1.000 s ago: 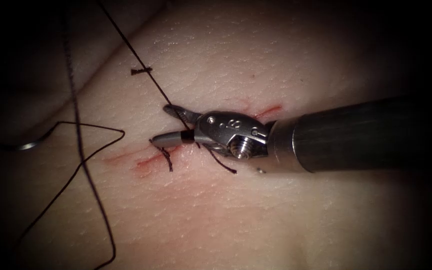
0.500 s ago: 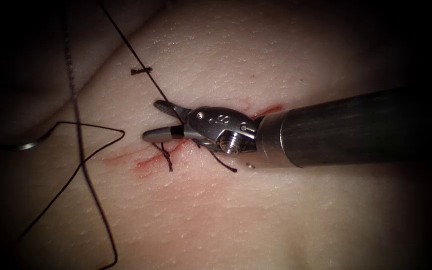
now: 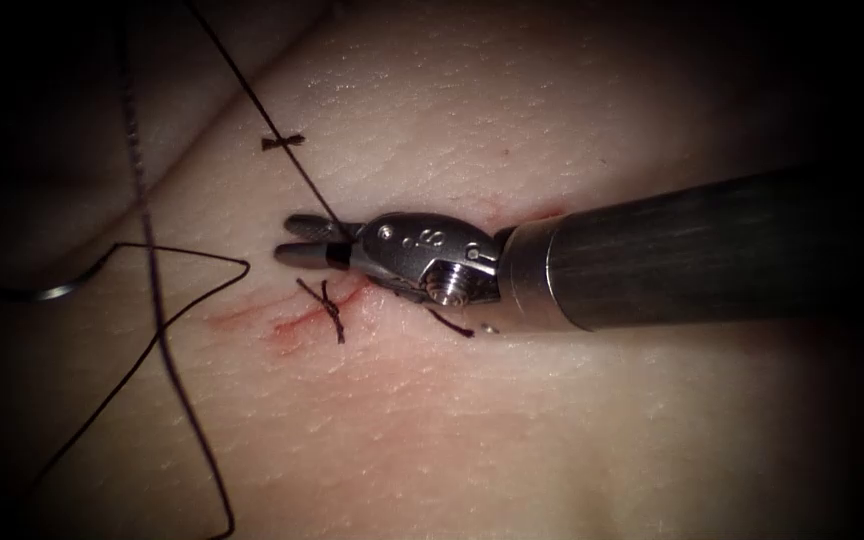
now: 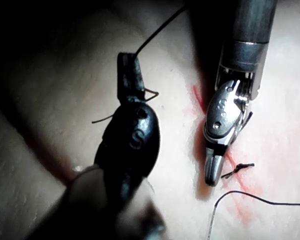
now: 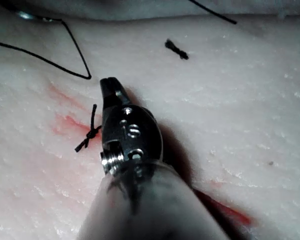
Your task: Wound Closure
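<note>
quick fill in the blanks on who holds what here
The left pincer is shut on the ___.
The right pincer, jaws slightly apart around the taut thread, holds ___.
The ___ lies on the tissue, left of the cut, held by neither tool.
Missing: thread; nothing; needle

The needle (image 3: 52, 292) lies mostly in shadow at the tissue's left edge, its point not discernible. The right tool (image 3: 304, 241) hides part of the cut (image 3: 297, 320). The thread (image 3: 152, 270) runs off the endoscope view's top and bottom edges.
</note>
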`<action>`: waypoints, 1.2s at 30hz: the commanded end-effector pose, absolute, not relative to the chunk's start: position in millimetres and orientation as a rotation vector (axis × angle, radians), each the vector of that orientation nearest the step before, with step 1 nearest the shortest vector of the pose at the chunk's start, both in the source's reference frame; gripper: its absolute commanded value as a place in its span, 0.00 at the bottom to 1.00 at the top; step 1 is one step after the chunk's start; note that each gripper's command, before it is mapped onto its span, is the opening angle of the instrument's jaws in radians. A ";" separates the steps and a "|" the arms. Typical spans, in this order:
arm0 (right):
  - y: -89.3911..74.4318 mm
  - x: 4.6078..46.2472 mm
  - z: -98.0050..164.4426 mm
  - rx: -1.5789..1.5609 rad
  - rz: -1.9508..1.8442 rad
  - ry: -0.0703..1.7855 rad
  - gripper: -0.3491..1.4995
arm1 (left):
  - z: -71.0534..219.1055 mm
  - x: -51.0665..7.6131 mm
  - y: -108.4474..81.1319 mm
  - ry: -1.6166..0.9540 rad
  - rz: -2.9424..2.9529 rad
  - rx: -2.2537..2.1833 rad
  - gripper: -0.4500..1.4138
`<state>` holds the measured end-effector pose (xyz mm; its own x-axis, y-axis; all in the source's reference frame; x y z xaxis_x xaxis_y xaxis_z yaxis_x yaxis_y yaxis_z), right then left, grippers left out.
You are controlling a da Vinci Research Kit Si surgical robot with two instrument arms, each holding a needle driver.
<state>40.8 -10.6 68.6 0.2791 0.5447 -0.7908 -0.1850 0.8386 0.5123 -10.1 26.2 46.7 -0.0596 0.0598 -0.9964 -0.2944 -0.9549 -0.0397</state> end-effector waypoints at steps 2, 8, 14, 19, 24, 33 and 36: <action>-11.3 41.4 68.8 0.356 0.488 1.200 0.00 | 47.2 -10.7 26.1 0.255 2.108 -1.969 0.00; -11.0 40.9 68.5 0.344 0.478 1.195 0.00 | 47.2 -10.5 26.0 0.249 2.109 -1.973 0.00; -10.1 38.1 67.0 0.328 0.518 1.260 0.72 | 47.8 -8.5 25.9 0.262 2.142 -1.960 0.00; -9.0 31.4 63.8 0.328 0.557 1.278 0.90 | 49.6 -5.6 24.5 0.293 2.223 -1.868 0.00; -9.2 25.3 61.2 0.332 0.584 1.282 0.89 | 52.4 -2.3 22.5 0.325 2.272 -1.832 0.00; -10.9 20.1 59.5 0.315 0.587 1.306 0.83 | 58.3 2.5 17.8 0.338 2.302 -1.733 0.00; -11.2 19.8 59.6 0.306 0.590 1.297 0.82 | 60.0 4.2 16.0 0.341 2.307 -1.688 0.00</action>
<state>19.2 -10.5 59.0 0.1510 0.5667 -0.8100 -0.2378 0.8161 0.5267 5.4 15.7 60.0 -0.2951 0.0809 -0.9520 -0.3518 -0.9356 0.0295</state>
